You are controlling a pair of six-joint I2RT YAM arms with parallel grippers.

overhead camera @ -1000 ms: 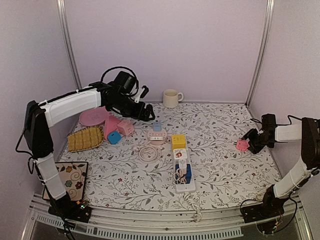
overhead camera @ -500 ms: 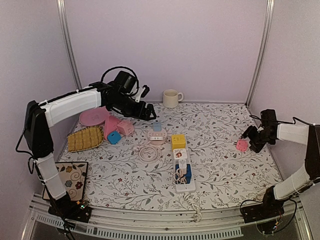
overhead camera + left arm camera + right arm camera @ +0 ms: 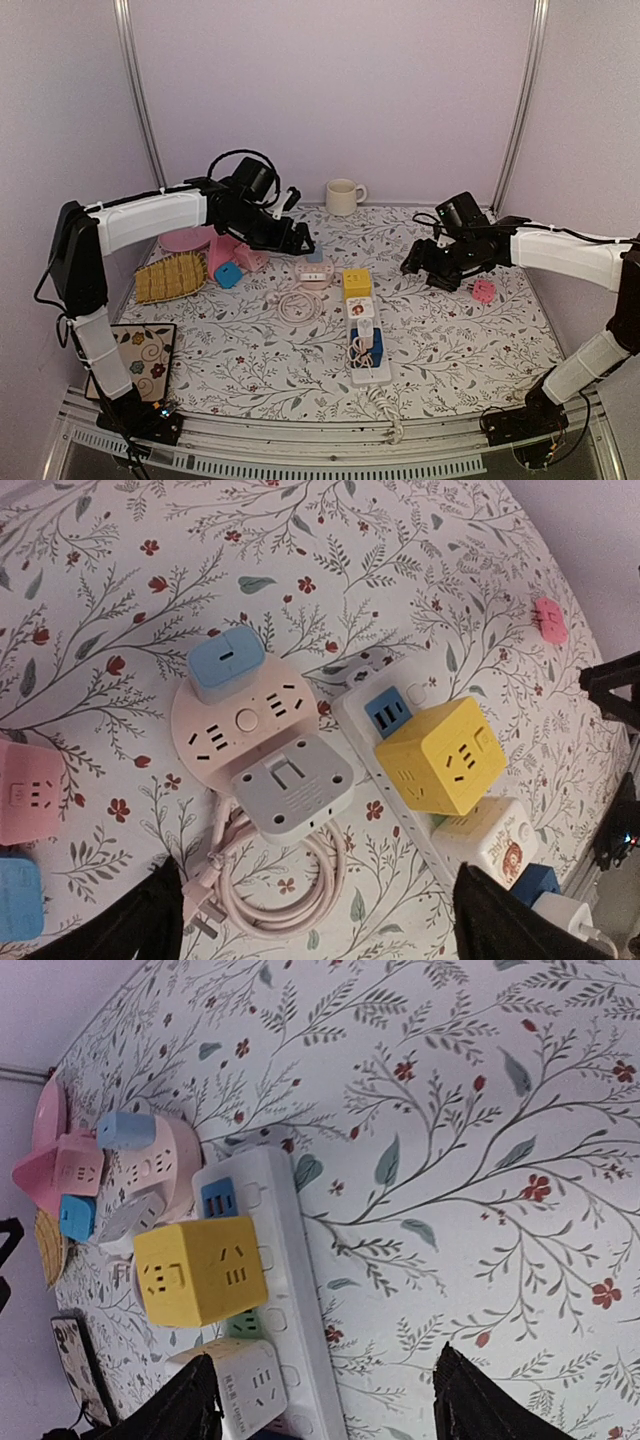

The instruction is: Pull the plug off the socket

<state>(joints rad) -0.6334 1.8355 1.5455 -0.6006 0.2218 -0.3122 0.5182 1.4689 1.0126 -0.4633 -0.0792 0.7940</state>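
Observation:
A round pink socket (image 3: 215,730) lies mid-table with a light blue plug (image 3: 226,663) and a grey plug (image 3: 292,785) seated in it. My left gripper (image 3: 320,925) hovers just above it, open and empty. Beside it, the white power strip (image 3: 366,372) carries a yellow cube (image 3: 357,283), a white cube (image 3: 360,308) and a blue plug (image 3: 372,345). My right gripper (image 3: 420,265) hangs open and empty above the cloth, right of the strip (image 3: 290,1260) and its yellow cube (image 3: 200,1270). A small pink plug (image 3: 484,291) lies loose on the cloth near the right side.
A cream mug (image 3: 343,196) stands at the back wall. At the left are a pink plate (image 3: 185,237), a woven mat (image 3: 170,277), pink cube sockets (image 3: 235,255) and a blue cube (image 3: 228,275). A coiled pink cord (image 3: 297,304) lies before the round socket.
My right arm has swung left from the right edge toward the power strip, leaving the pink plug on the cloth, jaws wider. The left gripper edged slightly toward the round socket.

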